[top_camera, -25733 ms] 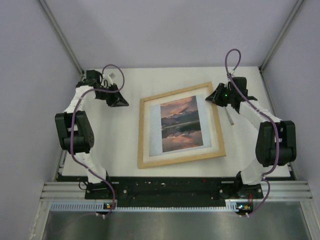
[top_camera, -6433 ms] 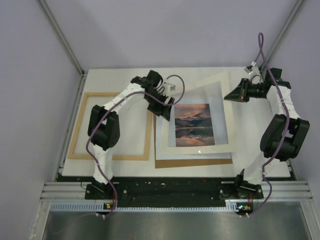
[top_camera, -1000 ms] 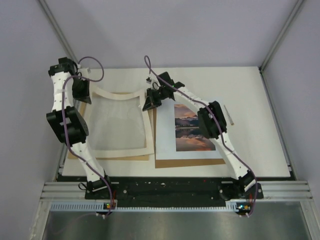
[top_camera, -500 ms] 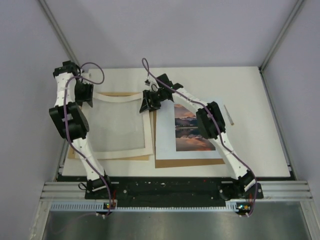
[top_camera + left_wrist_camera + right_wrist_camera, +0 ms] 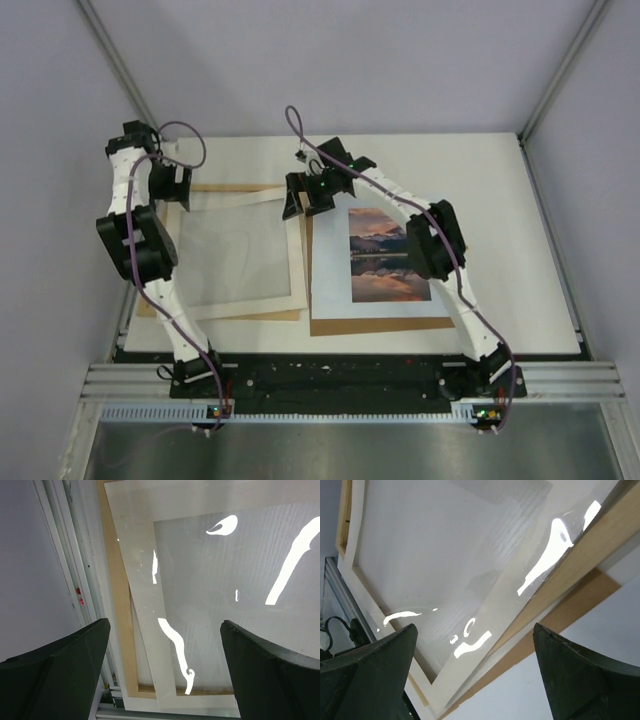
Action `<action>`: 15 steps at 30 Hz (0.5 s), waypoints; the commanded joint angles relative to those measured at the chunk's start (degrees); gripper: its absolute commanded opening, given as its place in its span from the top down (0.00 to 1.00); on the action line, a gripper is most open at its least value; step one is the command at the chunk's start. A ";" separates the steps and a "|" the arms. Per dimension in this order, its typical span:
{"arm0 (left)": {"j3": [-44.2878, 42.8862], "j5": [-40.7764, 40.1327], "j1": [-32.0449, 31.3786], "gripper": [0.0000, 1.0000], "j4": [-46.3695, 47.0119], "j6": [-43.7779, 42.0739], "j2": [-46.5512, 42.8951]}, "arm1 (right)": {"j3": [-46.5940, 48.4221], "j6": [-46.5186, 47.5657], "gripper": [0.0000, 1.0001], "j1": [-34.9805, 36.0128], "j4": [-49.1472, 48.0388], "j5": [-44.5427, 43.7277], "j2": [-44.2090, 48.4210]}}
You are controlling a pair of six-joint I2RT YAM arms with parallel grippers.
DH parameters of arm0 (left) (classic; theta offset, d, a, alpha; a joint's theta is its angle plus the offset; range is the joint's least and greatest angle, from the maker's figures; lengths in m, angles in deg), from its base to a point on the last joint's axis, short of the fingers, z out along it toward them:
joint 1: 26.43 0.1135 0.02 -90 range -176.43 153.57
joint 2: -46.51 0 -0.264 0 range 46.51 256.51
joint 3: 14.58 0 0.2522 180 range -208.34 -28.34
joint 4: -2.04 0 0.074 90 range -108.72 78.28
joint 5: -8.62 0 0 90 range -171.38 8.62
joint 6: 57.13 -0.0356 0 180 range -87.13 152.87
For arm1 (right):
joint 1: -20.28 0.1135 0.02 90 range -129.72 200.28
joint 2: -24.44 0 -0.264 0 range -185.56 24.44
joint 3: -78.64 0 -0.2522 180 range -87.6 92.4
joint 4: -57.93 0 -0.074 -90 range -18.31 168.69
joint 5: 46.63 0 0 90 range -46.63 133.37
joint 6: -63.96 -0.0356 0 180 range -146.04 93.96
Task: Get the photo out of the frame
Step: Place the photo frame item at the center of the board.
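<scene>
The photo (image 5: 388, 255), a white sheet printed with a sunset mountain scene, lies flat right of centre on a brown board (image 5: 380, 326). The light-wood frame (image 5: 225, 188) lies at the left, with its cream border (image 5: 296, 265) and a glossy clear pane resting askew on it. My left gripper (image 5: 172, 185) hangs open over the frame's far-left corner, above the wood strip (image 5: 117, 605) and border (image 5: 145, 605). My right gripper (image 5: 305, 195) stands open over the far-right corner, above the border (image 5: 485, 655), the wood (image 5: 580, 565) and the white photo sheet (image 5: 580, 670). Neither gripper holds anything.
The brown board (image 5: 570, 615) shows between the frame and the photo sheet. The white table (image 5: 510, 250) runs on to the right. Grey walls and metal posts close in the sides and back, and a rail lies along the left edge (image 5: 60, 555).
Both grippers have opened and let go of the cream border's far edge. That edge, held up and bowed a second ago, now lies flat and skewed on the wood frame.
</scene>
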 commanded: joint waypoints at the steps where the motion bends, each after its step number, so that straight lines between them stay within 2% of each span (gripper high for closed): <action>1: 0.27 3.11 0.02 0.01 2.67 0.71 -8.42 | 1.34 5.32 0.01 -0.10 5.84 -8.40 9.47; 3: 1.23 3.73 -0.59 0.01 3.02 0.98 -10.44 | 0.03 7.43 0.01 -0.37 8.22 -11.83 11.84; 7: 3.87 5.75 -3.40 0.01 3.90 0.98 -15.19 | -8.40 9.55 0.01 -4.40 8.50 -11.94 19.57; 12: 6.68 7.07 -12.18 0.01 4.69 0.80 -21.17 | -19.56 12.01 0.01 -17.56 7.00 -5.79 28.45; 15: 7.47 8.74 -19.90 0.01 6.53 1.50 -23.11 | -24.49 14.82 0.01 -25.83 5.95 -1.83 30.75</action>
